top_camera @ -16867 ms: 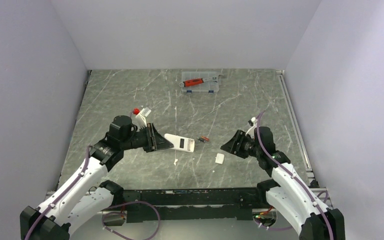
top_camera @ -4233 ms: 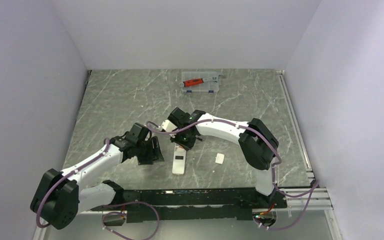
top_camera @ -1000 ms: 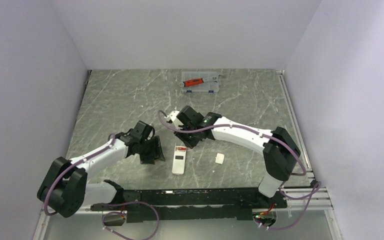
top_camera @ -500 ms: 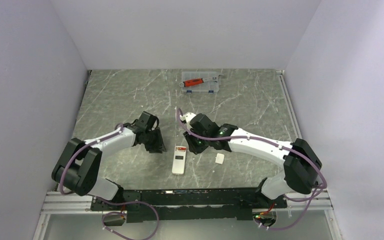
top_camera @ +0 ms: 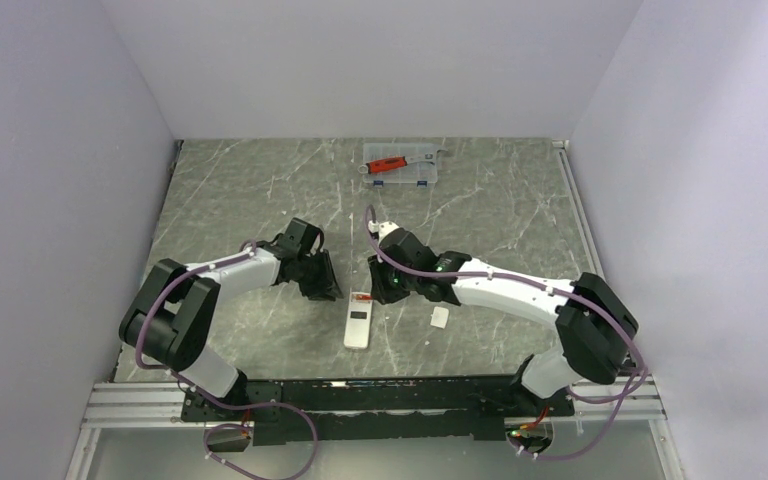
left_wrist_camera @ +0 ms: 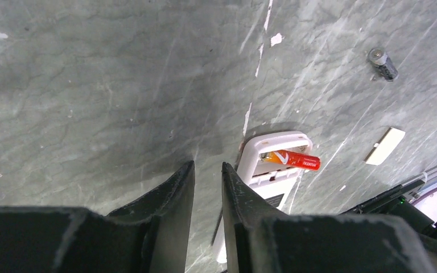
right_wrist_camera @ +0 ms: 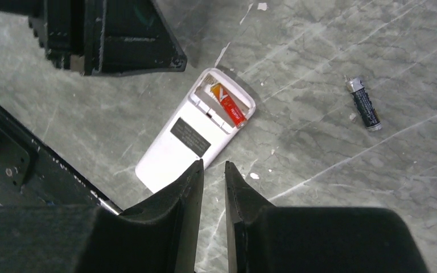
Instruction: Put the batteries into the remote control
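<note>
Remote control [right_wrist_camera: 196, 129]: lying back-up, long axis running near-to-far, battery bay at the far end.
Red-orange battery [right_wrist_camera: 227, 104]: lying tilted in the bay, one end up on the rim.
Loose battery [right_wrist_camera: 365, 105]: resting on the grey marbled table [top_camera: 240, 180].
Left gripper [left_wrist_camera: 207, 187]: fingers nearly touching, gripping nothing.
Right gripper [right_wrist_camera: 212, 182]: same narrow gap, carrying nothing.

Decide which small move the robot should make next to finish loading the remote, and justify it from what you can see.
Probably push the tilted red-orange battery down into the remote's bay. The white rectangular remote control lies back-up with one red-orange battery still sticking out of its recess, and both the right tool and the left tool are nearly shut and hold nothing.
</note>
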Tool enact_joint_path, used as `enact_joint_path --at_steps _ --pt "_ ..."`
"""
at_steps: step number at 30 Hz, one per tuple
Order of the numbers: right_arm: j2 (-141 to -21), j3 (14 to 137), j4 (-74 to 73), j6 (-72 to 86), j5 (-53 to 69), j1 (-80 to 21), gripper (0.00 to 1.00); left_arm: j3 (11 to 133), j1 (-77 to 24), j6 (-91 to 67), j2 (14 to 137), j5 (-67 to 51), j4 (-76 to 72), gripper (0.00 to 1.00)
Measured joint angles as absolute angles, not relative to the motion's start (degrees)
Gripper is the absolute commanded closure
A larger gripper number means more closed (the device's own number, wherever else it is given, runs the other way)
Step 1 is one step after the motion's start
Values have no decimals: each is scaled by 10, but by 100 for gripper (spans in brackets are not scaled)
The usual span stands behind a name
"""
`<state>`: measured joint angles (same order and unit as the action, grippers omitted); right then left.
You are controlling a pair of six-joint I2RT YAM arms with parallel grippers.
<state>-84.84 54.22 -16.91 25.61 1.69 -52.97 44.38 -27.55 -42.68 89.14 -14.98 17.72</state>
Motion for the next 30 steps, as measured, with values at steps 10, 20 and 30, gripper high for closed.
enact_joint_path --at_steps 10,20,30 --pt "-893 542 -138 302 13 -517 78 444 -276 -427 892 -166 161 66" --pt "-915 537 -117 326 13 -514 78 438 -276 -429 892 -183 125 74" --pt "-932 536 -104 338 13 -510 78 424 -276 -430 892 -199 97 80"
